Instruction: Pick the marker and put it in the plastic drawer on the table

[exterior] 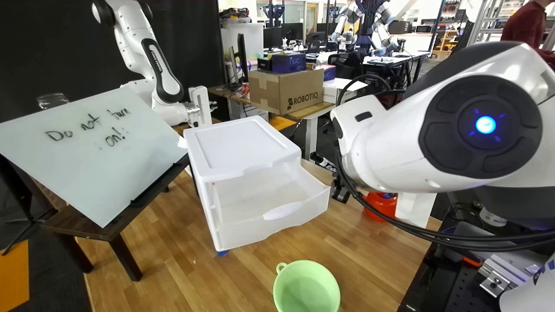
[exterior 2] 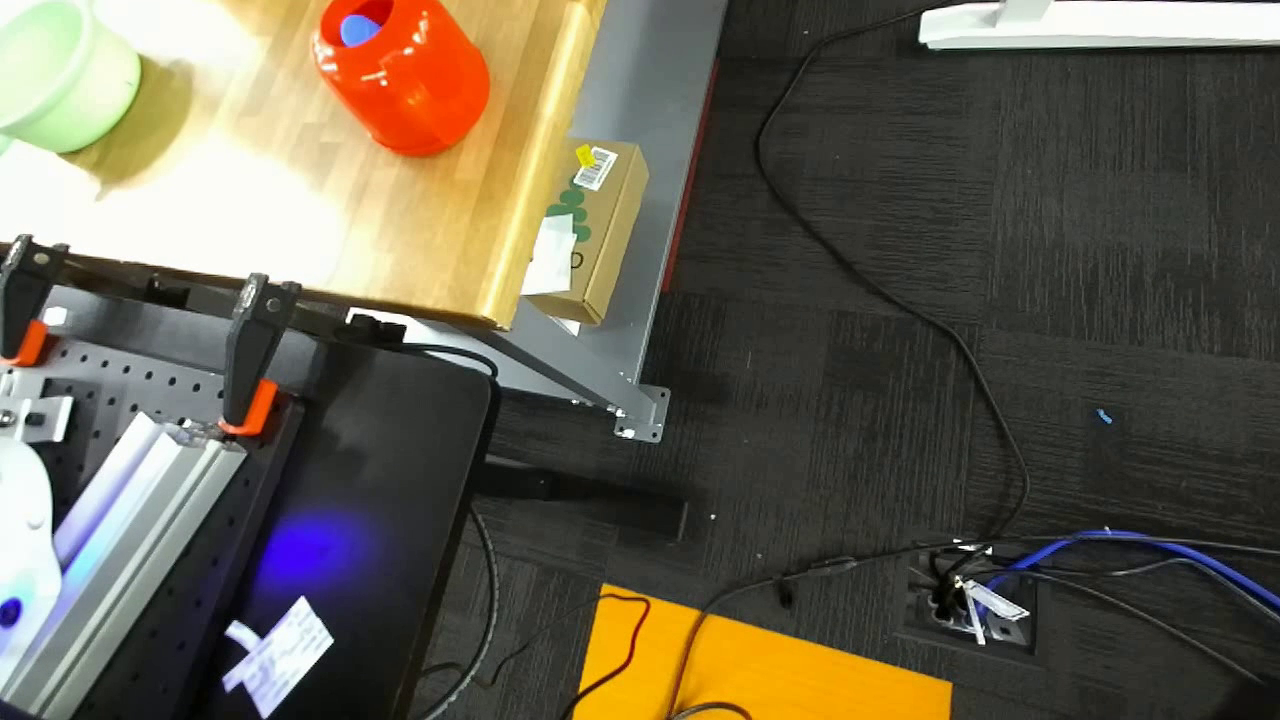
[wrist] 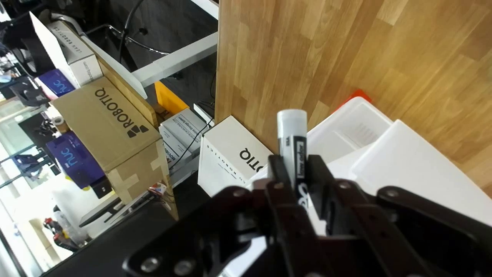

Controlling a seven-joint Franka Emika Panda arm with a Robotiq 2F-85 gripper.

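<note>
The marker (wrist: 292, 127) is a white stick with a black label. My gripper (wrist: 295, 163) is shut on it in the wrist view, with its pale end sticking out beyond the fingertips. In an exterior view the marker (exterior: 326, 163) shows its black end just past the drawer's right side, above the table. There the gripper (exterior: 340, 190) is mostly hidden by my arm. The white plastic drawer (exterior: 277, 225) stands on the table (exterior: 243, 268) with its tray pulled out; I see nothing inside it. White plastic (wrist: 415, 173) in the wrist view looks like part of this unit.
A green bowl (exterior: 307, 286) stands in front of the drawer. A red toy (exterior: 381, 206) is partly behind my arm's cables; it shows more plainly in an exterior view (exterior 2: 410, 90). A whiteboard (exterior: 95, 147) leans left of the drawer. Another arm (exterior: 160, 78) stands behind.
</note>
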